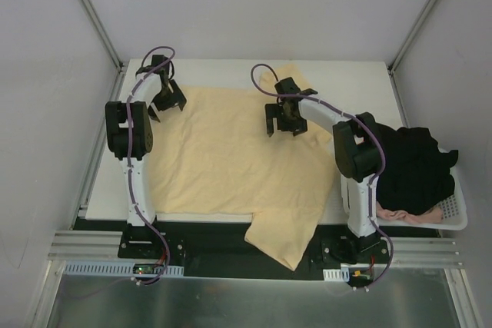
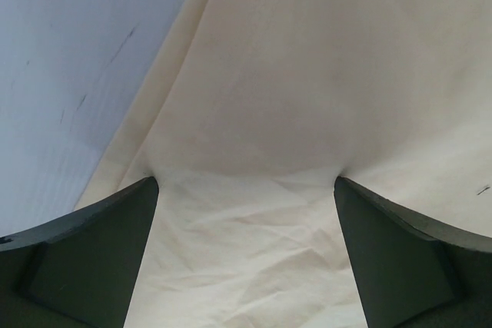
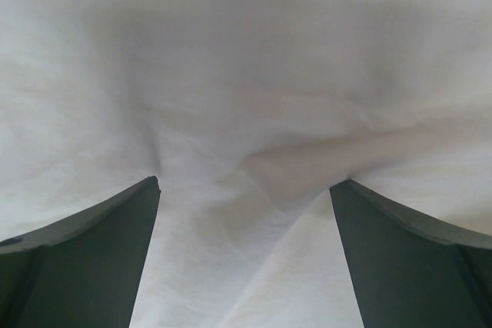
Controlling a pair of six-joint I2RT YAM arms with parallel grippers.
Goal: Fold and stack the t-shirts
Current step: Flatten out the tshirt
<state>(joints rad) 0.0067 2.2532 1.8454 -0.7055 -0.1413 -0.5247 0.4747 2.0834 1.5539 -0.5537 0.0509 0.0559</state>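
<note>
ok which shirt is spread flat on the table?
The pale peach-yellow t-shirt, spread under the left claw and right claw; the black shirt and pinkish shirt lie bunched in the white basket.

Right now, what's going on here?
A peach-yellow t-shirt lies spread flat on the table, one sleeve hanging over the near edge. The left hand and right hand are both open, lowered onto its far half, gripping nothing. Black cloth sits in the white basket.

A peach-yellow t-shirt (image 1: pixel 223 159) lies spread on the white table (image 1: pixel 361 86), overhanging its near edge
</note>
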